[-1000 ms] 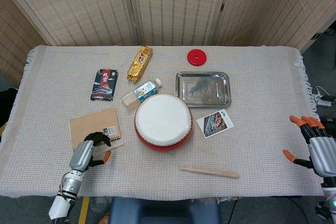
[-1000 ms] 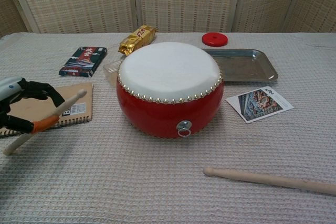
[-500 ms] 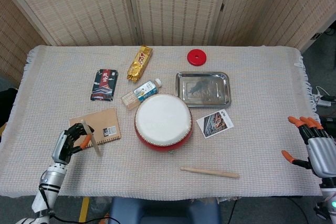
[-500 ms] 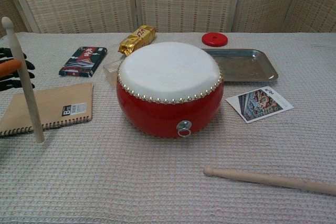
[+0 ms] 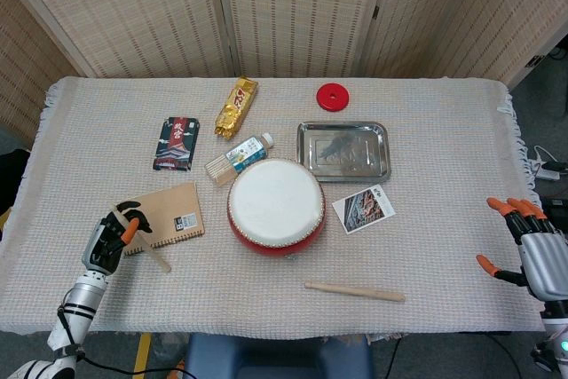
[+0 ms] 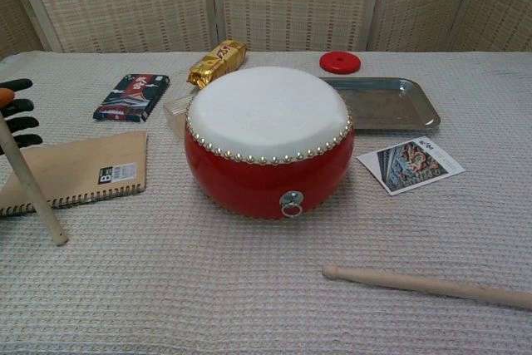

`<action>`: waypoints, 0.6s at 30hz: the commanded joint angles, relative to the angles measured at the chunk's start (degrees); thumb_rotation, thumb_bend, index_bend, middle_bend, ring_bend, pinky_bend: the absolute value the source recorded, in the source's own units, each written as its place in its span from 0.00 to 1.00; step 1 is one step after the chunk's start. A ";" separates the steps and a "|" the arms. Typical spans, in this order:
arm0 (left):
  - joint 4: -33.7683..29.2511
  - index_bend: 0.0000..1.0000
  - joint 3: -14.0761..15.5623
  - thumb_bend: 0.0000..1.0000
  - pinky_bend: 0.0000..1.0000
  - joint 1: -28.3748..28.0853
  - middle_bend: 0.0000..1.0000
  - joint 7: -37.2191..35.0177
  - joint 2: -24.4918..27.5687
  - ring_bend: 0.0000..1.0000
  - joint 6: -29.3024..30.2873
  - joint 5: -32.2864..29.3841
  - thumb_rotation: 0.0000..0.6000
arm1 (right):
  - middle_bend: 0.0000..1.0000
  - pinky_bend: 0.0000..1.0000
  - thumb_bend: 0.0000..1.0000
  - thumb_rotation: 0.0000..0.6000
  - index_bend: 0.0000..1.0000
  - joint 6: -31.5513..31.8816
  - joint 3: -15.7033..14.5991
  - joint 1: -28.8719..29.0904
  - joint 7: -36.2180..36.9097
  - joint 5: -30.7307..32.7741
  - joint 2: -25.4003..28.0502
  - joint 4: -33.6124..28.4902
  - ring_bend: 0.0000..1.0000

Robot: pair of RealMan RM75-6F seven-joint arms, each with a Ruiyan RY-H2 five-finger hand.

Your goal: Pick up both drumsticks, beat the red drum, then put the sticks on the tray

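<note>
The red drum (image 5: 275, 207) (image 6: 268, 142) with a white skin stands mid-table. My left hand (image 5: 110, 239) (image 6: 17, 114) grips one drumstick (image 5: 153, 253) (image 6: 32, 187) at the table's left side; the stick slants down and its end touches the cloth by the notebook. The second drumstick (image 5: 355, 291) (image 6: 428, 286) lies flat on the cloth in front of the drum. My right hand (image 5: 528, 249) hovers off the table's right edge, fingers spread, holding nothing. The metal tray (image 5: 343, 150) (image 6: 382, 102) sits behind the drum to the right.
A spiral notebook (image 5: 162, 216) (image 6: 79, 169) lies beside my left hand. A photo card (image 5: 364, 208), a red disc (image 5: 331, 96), a gold snack pack (image 5: 236, 106), a dark packet (image 5: 177, 142) and a small bottle (image 5: 246, 152) surround the drum.
My left hand lifted the drumstick off the cloth, drew back to the left and swung it from lying flat to steeply tilted. The right hand barely moved.
</note>
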 commanded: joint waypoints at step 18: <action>-1.11 0.59 3.29 0.48 0.63 1.88 0.72 14.80 -3.16 0.64 4.64 1.79 1.00 | 0.18 0.12 0.12 1.00 0.15 2.88 0.92 -0.43 -0.90 -1.27 2.05 -2.00 0.03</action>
